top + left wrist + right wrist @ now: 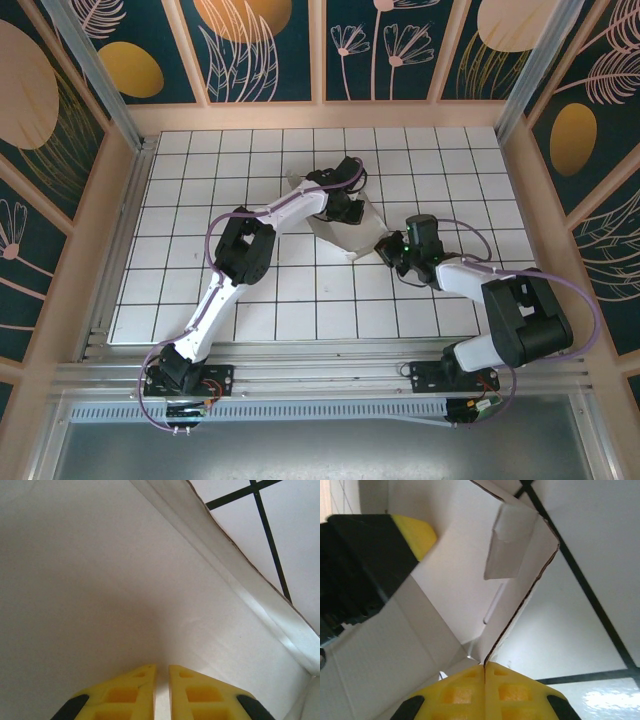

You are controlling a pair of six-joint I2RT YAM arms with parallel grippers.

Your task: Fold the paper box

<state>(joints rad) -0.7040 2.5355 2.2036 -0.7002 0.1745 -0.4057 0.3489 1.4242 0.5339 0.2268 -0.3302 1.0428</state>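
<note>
Right tool clenched on paper box flap edge; fold slowly along crease. Left tool inside box, can't tell grip.

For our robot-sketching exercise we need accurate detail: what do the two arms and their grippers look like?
The left arm and right arm have white links joined by bulky black joint housings, with a purple cable looping alongside each. A small green light glows at the right wrist. The left gripper and right gripper have yellow wedge-shaped fingers moulded with square recesses, black behind.
</note>
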